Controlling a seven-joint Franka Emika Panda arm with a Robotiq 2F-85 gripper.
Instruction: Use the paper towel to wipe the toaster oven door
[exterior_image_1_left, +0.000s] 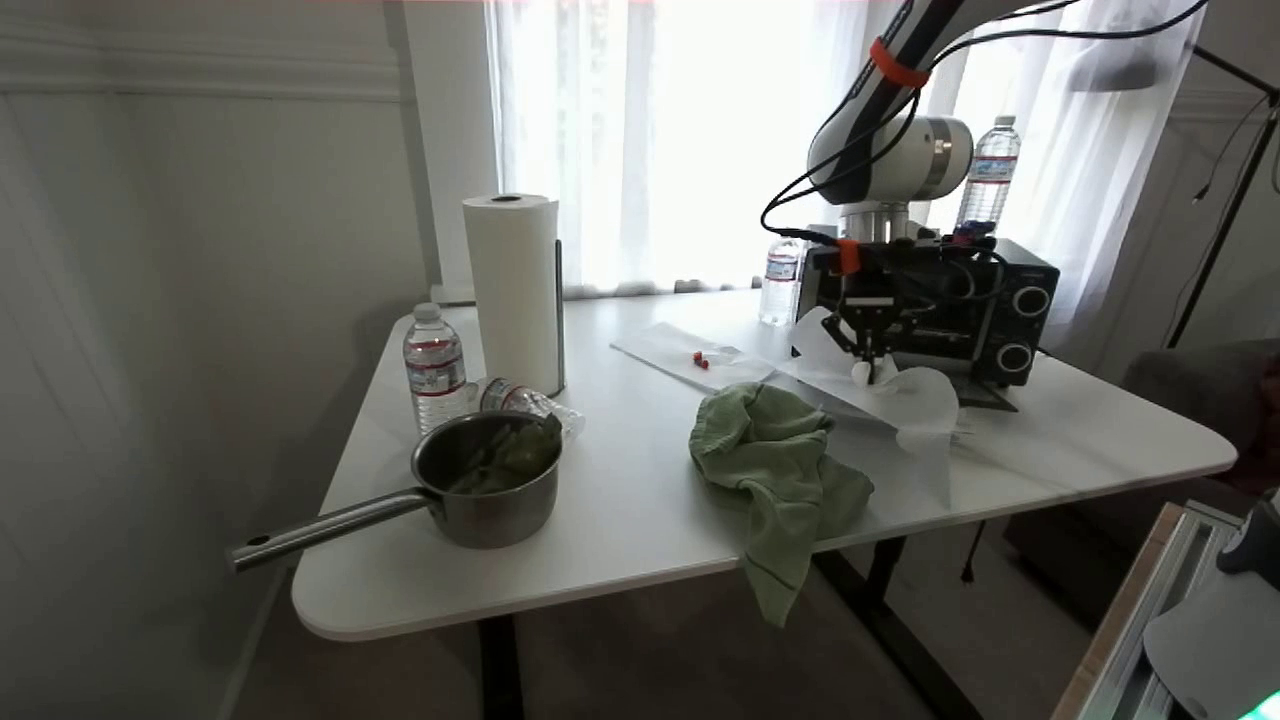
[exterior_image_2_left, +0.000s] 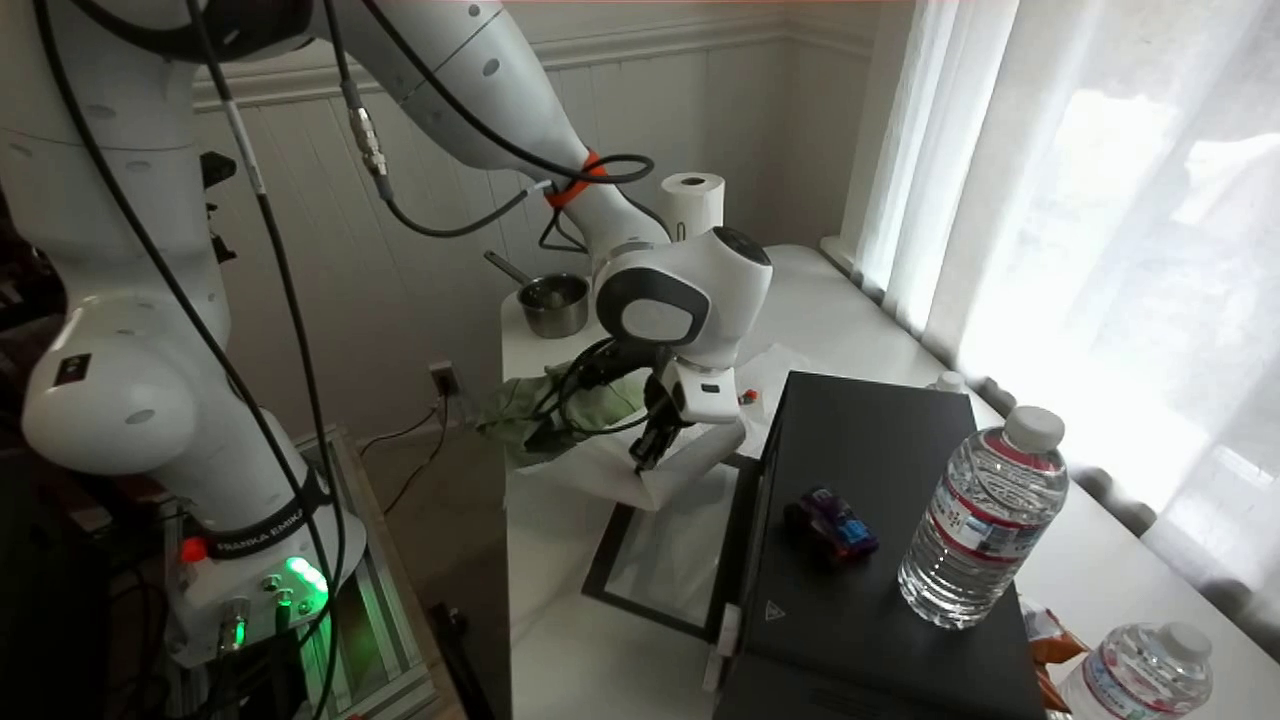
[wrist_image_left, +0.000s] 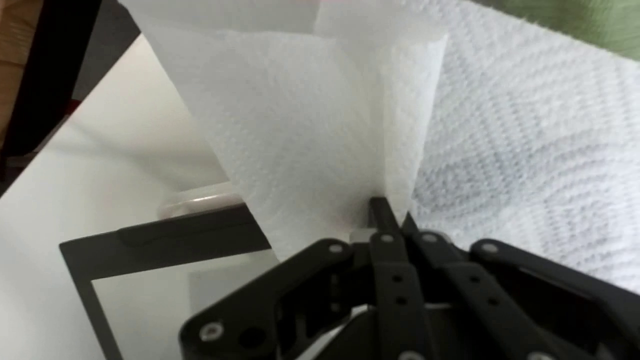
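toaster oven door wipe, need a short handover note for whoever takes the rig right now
Gripper: shut on the paper towel, pinching a fold of it.
Where: the paper towel spreads over part of the toaster oven door, which is lowered open in front of the toaster oven; whether towel and door touch is not clear.
Done: towel gripped and over the door.
Left: the wiping, probably; the pictures do not show whether any part is already wiped.
Mind the water bottle and toy car on top of the oven.
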